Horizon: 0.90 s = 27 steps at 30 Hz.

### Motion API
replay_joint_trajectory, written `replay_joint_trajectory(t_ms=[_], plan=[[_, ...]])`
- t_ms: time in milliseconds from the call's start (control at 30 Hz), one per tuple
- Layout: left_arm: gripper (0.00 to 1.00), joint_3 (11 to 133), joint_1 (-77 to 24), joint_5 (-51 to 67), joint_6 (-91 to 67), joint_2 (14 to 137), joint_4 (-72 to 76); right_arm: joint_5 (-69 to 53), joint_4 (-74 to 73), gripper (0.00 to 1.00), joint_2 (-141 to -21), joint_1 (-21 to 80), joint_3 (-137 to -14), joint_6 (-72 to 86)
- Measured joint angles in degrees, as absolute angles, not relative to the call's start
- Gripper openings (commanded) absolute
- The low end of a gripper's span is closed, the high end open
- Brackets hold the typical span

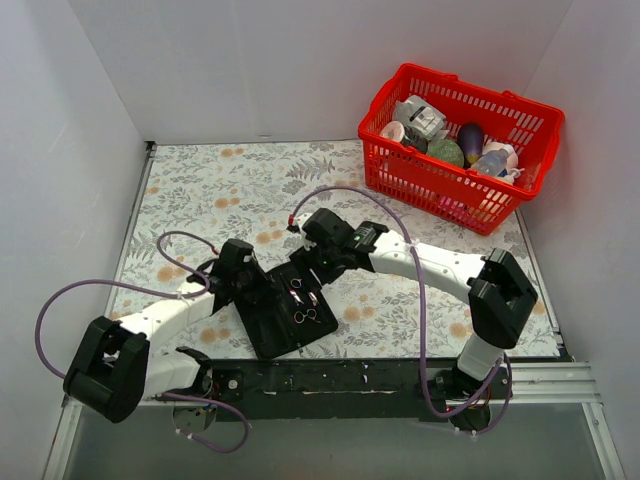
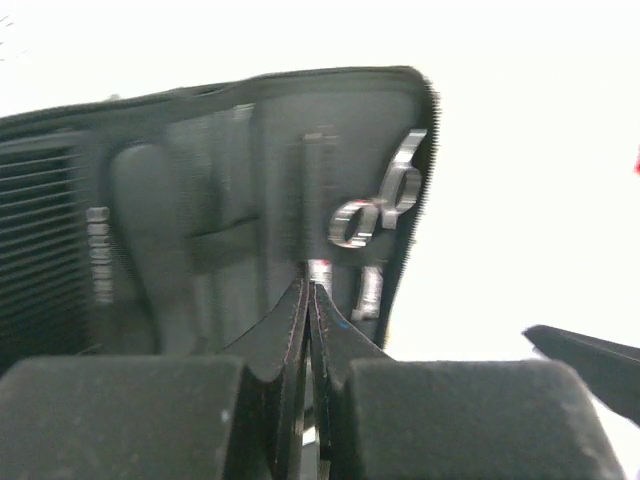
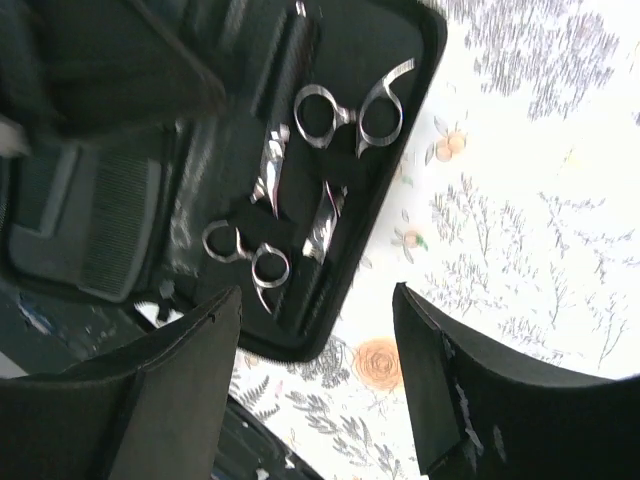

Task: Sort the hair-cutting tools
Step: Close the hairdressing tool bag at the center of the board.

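The case (image 1: 268, 338) lies open at the near edge of the tabletop (image 1: 200, 190), about midway along it, between the two arms. Inside, on its right-hand panel, are two scissors (image 3: 348, 116), lying head to tail; the second pair (image 3: 245, 254) lies nearer the case's rim. A ribbed dark strip on the other panel looks like the comb (image 3: 115, 225), though it is too blurred to be sure.

The left fingers (image 2: 120, 410) are together, moving above the open case. The right fingers (image 3: 170, 380) stand apart above the scissors and hold nothing.

The scissors are probably light, rigid steel, polished and so slippery, with sharp tips. They lie flat against the lining, which leaves little room to get under the blades. Their blades seem to pass under straps, so each pair would likely need to slide out along its own length, not lift straight up. The ring handles are the best place to take hold: they are the widest part, clear of the straps, and a finger either side of the neck between the rings should not skid off. The case is soft and may come up with them unless it is held down. The comb, if it is one, would be thin and a little bendy; grip it across its spine.
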<state>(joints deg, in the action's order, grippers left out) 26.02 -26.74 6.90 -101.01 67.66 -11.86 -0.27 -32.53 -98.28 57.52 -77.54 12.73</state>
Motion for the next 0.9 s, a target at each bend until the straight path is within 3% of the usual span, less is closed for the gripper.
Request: replay_joint_trajectory(t_ms=[167, 367, 900], plan=[[0.0, 41.1, -26.7, 7.0, -97.4, 64.5, -22.9, -2.6, -30.2, 0.7, -94.8, 56.8, -69.0, 15.3], [0.0, 57.5, -26.7, 1.4, -92.9, 57.5, -35.7, -3.0, -28.6, 0.7, -94.9, 57.1, -67.4, 16.4], [0.0, 44.8, -26.3, -11.0, -103.2, 42.9, -69.2, 1.8, -24.4, 0.7, -100.2, 52.5, -67.5, 17.6]])
